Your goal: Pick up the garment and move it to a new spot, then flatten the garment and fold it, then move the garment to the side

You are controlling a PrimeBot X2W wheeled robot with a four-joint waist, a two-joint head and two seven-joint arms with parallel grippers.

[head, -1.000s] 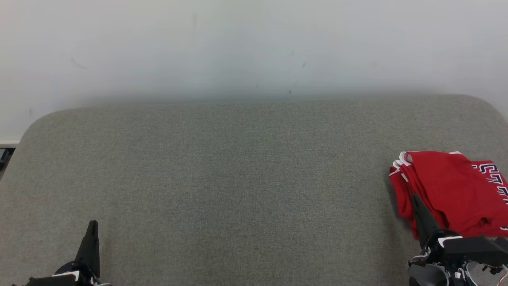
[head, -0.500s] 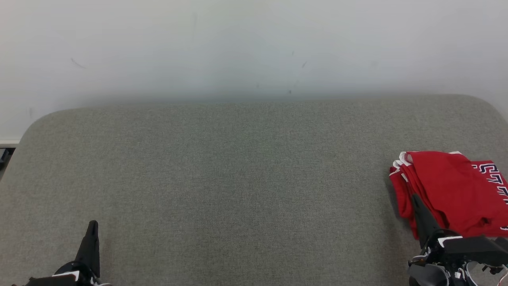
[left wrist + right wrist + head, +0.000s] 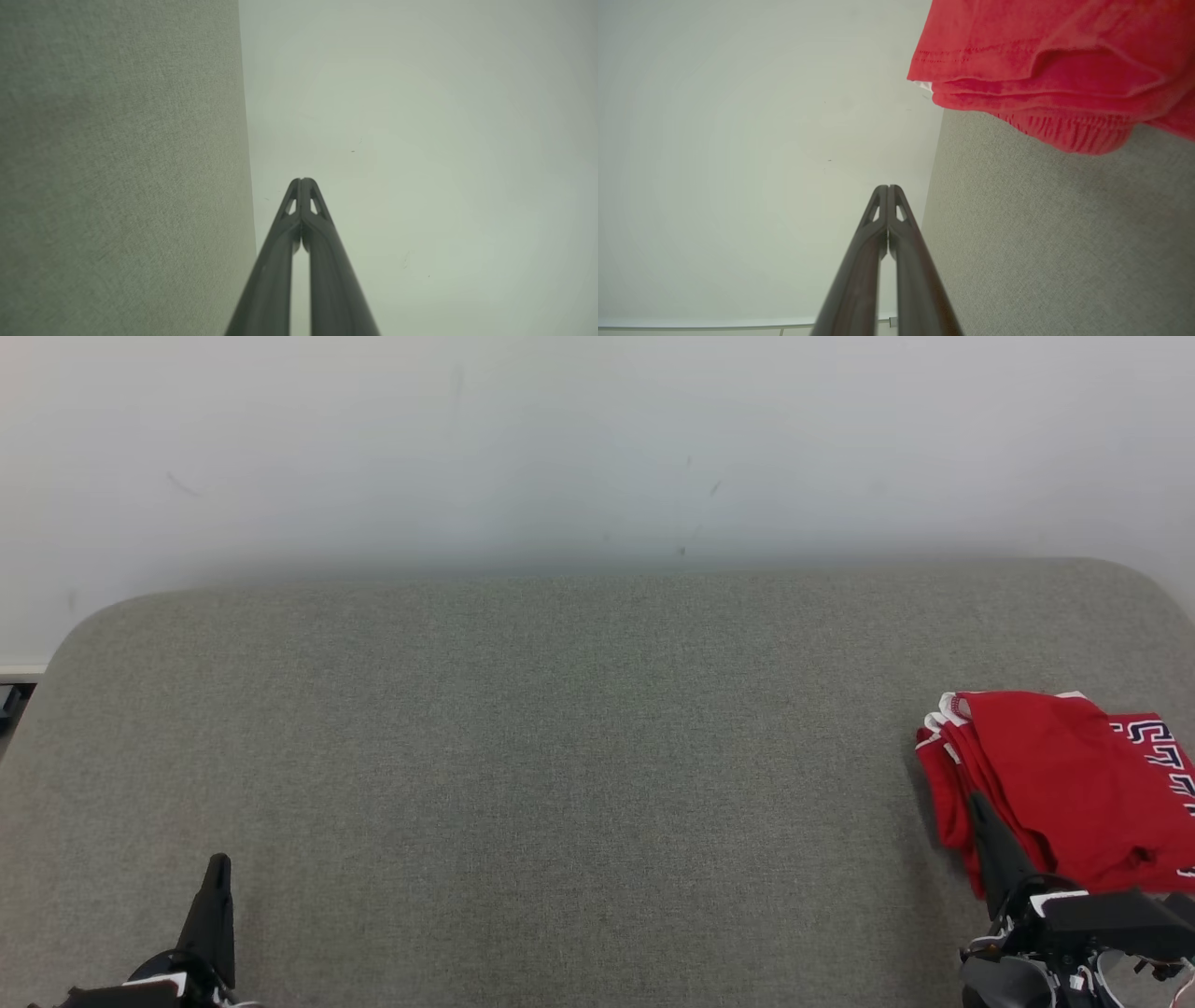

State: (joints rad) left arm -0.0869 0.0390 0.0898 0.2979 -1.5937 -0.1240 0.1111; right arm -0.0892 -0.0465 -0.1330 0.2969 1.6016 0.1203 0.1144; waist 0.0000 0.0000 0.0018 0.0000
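A folded red garment [image 3: 1064, 784] with white trim and dark lettering lies at the right edge of the grey padded table [image 3: 579, 756]. My right gripper [image 3: 978, 800] is shut and empty, its tip over the garment's near left edge; in the right wrist view the red garment [image 3: 1055, 74] lies apart from my right gripper [image 3: 888, 187], up and to the right. Low at the left, my left gripper [image 3: 218, 863] rests shut above the bare table; in its wrist view my left gripper [image 3: 302, 181] has the tips pressed together with nothing between them.
A pale wall [image 3: 597, 448] rises behind the table's far edge. The table's rounded corners sit at far left and far right. A strip of dark floor [image 3: 9, 705] shows past the left edge.
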